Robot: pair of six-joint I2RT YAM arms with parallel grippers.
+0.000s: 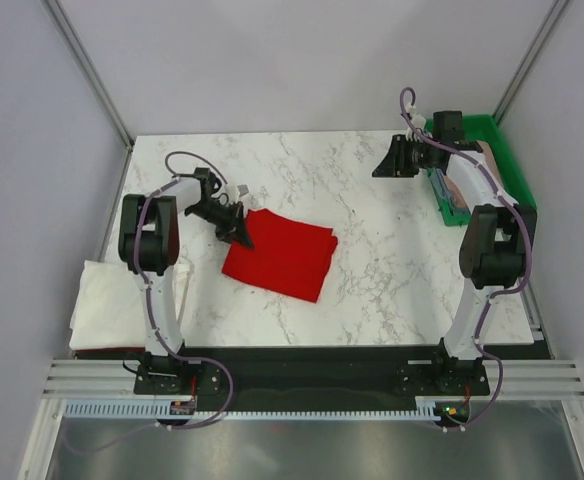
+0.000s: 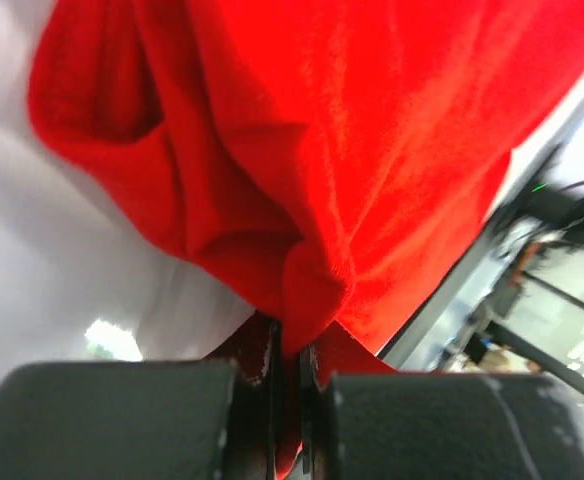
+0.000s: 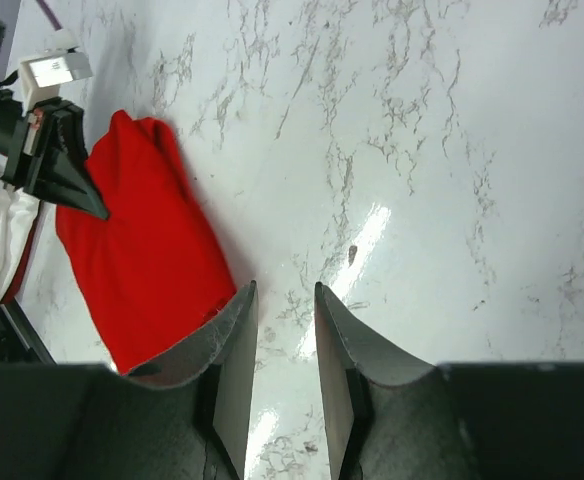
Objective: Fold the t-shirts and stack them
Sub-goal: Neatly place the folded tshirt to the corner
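Red t-shirt (image 1: pixel 280 255) is seen folded into a flat pad just toward 8 o'clock of the middle of the table (image 1: pixel 372 290). Its 10 o'clock corner is pinched tight in the left gripper (image 1: pixel 237 228), and in the left wrist view cloth is bunched between the closed fingers (image 2: pixel 172 410). The right gripper (image 1: pixel 384 165) is held at 2 o'clock, fingers parted and nothing between them.

The cloth is judged light, limp and apt to fall open. It would best be taken at a folded edge or corner, through all layers, and slid rather than swung.

At least five shirts are counted:
- one red;
- one white and one dark red t-shirt (image 1: pixel 112 300) at the 8 o'clock edge;
- one pink and one blue-grey t-shirt (image 1: pixel 459 192) at the green tray (image 1: pixel 507 150), though whether in or beside it cannot be told.

The white one is already stacked on the dark red one.
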